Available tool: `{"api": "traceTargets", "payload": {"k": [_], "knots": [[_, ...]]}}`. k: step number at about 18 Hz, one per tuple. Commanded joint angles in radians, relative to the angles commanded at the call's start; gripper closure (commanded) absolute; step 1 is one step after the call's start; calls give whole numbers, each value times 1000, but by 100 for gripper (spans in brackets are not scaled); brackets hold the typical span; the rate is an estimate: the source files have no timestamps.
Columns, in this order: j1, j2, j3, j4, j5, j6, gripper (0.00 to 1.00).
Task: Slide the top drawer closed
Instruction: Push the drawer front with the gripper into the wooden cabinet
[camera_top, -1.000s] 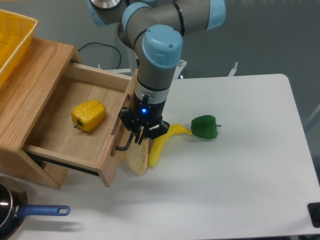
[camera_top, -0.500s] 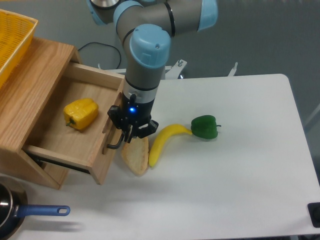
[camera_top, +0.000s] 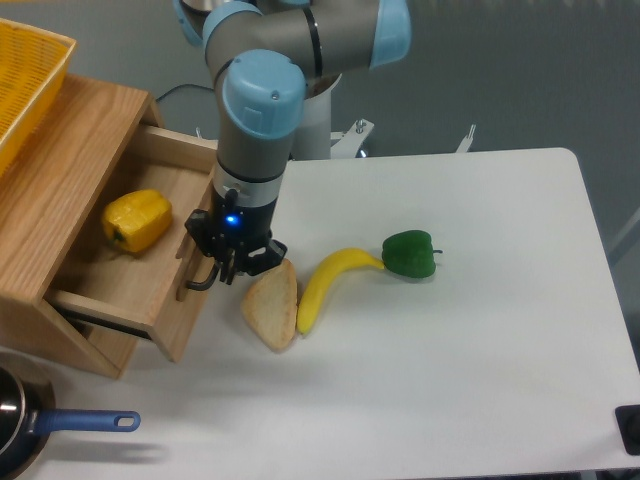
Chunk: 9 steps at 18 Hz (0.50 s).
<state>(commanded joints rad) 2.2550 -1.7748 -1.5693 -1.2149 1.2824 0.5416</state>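
The top drawer (camera_top: 175, 320) is a light-oak box still partly pulled out of the wooden cabinet (camera_top: 55, 190). A yellow bell pepper (camera_top: 136, 220) lies inside it, near the cabinet opening. My gripper (camera_top: 232, 268) hangs at a slight tilt against the drawer's front panel, at the black bar handle (camera_top: 200, 280). Its fingers look drawn together around the handle, though the arm hides the contact.
On the white table just right of the drawer front lie a slice of bread (camera_top: 273, 305), a banana (camera_top: 330, 282) and a green bell pepper (camera_top: 409, 253). A yellow basket (camera_top: 25, 75) sits on the cabinet top. A blue-handled pan (camera_top: 60, 425) is at the lower left.
The arm has moved left and the drawer has slid into the cabinet with it. The yellow pepper rode along to the left. Bread, banana and green pepper stayed put.
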Motion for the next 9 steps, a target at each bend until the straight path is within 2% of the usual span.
{"api": "traceTargets", "payload": {"k": [9], "knots": [[-69, 2, 0, 2, 3, -55, 83]]}}
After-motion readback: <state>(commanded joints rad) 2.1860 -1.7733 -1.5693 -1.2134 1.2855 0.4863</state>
